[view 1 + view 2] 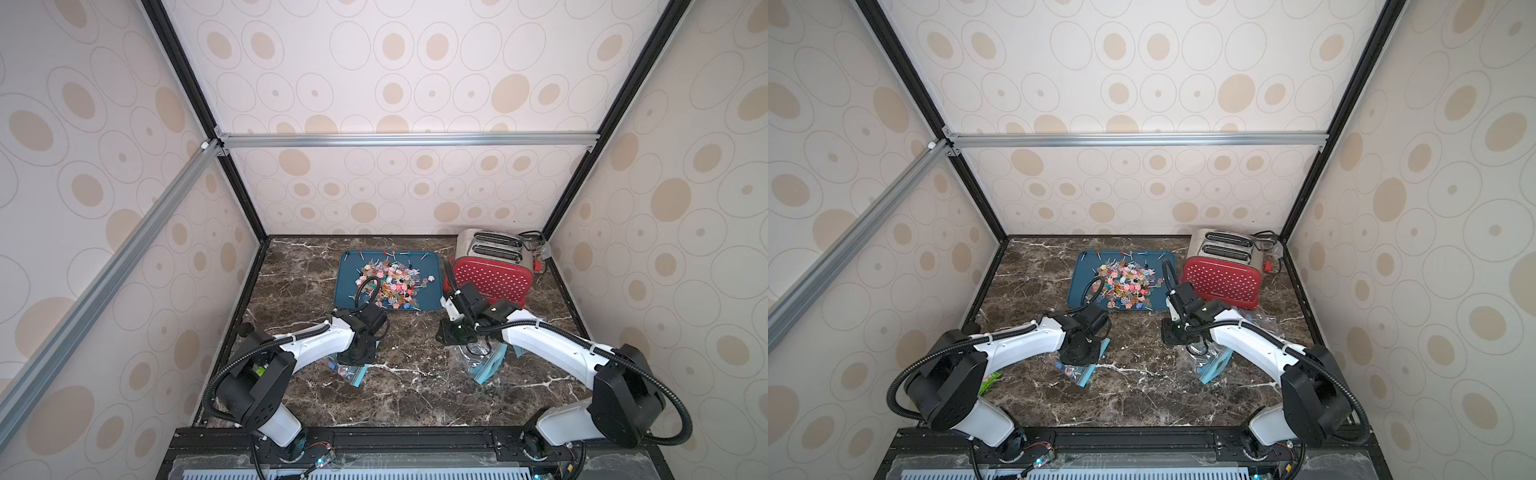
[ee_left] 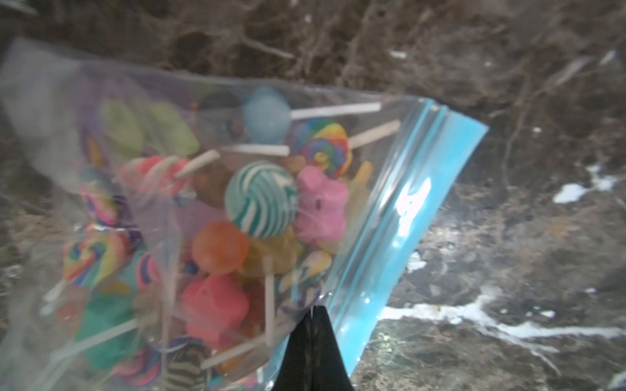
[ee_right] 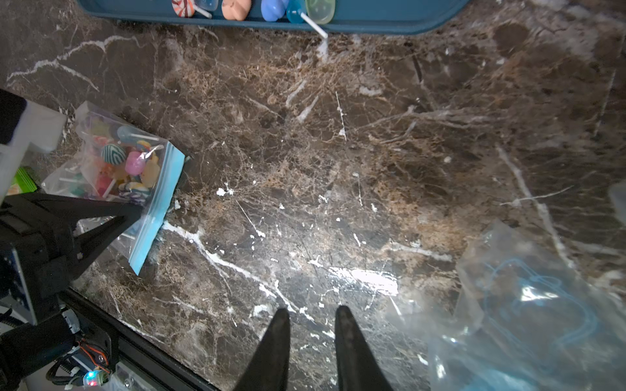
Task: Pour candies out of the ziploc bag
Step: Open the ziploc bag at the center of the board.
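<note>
Closest in, my left gripper (image 2: 313,313) is pressed together on the ziploc bag (image 2: 210,216). It pinches the clear film right beside the blue zip strip (image 2: 423,189), near the middle of it. The candies (image 2: 261,199) are inside: tiny lollipops on white sticks, bunched up against that strip. The strip runs along the bag's long edge and faces across the table toward my right side, not toward the tray, and that's the relation that matters. Whether the zip is parted I can't tell, nor whether the bag is clear of the marble tabletop (image 3: 338,169). My left arm reaches forward, wrist bent over, fingers pointing down.

My right gripper (image 3: 313,309) hangs low over bare marble, fingers a little spread, nothing between them. The full bag lies well apart from it, on my left side. An empty clear bag (image 3: 528,304) lies just beside it on the other side. The right forearm angles inward, wrist tipped down.

Farther out sits the blue tray (image 1: 345,286) with a heap of loose lollipops (image 1: 390,282), straight beyond my left gripper. My read is that the mouth has to swing round toward that tray. The red toaster (image 1: 490,278) stands at the back right.
</note>
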